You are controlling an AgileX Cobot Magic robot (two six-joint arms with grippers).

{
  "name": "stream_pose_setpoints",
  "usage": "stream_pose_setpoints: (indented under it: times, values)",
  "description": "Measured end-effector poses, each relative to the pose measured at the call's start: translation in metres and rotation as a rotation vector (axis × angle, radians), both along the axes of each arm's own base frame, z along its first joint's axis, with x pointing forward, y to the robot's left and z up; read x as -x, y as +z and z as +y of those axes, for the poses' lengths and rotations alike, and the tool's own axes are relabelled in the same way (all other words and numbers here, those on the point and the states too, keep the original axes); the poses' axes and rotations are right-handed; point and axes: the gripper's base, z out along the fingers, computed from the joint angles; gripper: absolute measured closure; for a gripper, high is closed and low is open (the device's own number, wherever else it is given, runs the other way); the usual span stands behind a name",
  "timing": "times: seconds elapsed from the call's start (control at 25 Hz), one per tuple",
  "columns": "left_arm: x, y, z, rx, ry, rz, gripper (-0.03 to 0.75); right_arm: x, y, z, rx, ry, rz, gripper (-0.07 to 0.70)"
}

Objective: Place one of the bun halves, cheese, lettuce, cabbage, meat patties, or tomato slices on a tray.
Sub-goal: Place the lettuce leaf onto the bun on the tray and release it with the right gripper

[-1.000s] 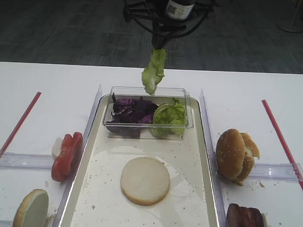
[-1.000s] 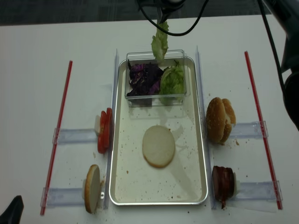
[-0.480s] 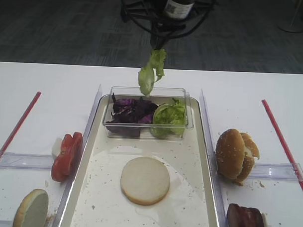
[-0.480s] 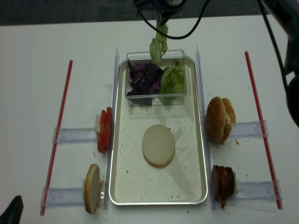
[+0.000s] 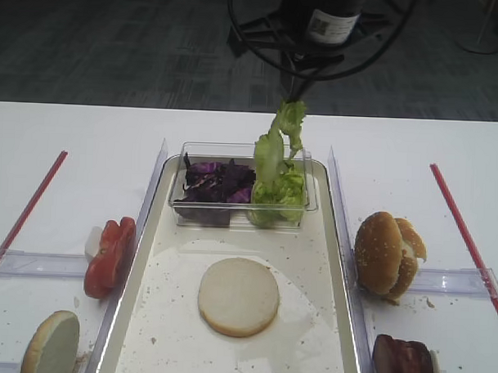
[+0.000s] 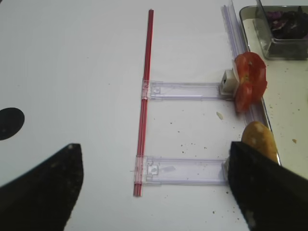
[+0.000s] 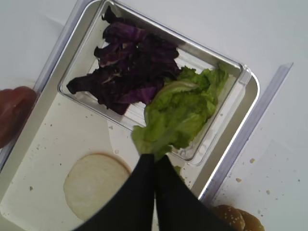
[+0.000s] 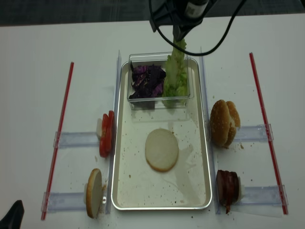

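In the first high view we see the right gripper (image 5: 300, 83) closed on a lettuce leaf (image 5: 277, 142), which hangs over the clear tub (image 5: 301, 206) at the far end of the tray (image 5: 335, 263). The tub holds purple cabbage (image 5: 216, 182) and more lettuce. One bun half (image 5: 239, 296) lies cut face up in the middle of the tray.

In the right wrist view the dark fingers (image 7: 169, 202) are pressed together on the leaf, above the tub.

In the left wrist view we see the left gripper (image 6: 151, 185) with jaws standing wide apart and nothing between them, over the white worktop (image 6: 72, 72), near the tomato slices (image 6: 249, 81).

In the second high view the meat patties (image 8: 227, 187) stand outside the tray, on its right.
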Motion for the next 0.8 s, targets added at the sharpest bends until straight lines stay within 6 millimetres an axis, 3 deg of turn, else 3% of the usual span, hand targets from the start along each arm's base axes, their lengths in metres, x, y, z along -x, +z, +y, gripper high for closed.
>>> stream_pose_setpoints:
  times: [0.36, 0.8]
  values:
    - [0.0, 0.0, 0.0, 0.0, 0.0, 0.0, 0.15, 0.024, -0.002, -0.015, 0.036, 0.011, 0.03, 0.591]
    - [0.0, 0.0, 0.0, 0.0, 0.0, 0.0, 0.15, 0.03, -0.002, -0.011, -0.022, 0.033, 0.066, 0.591]
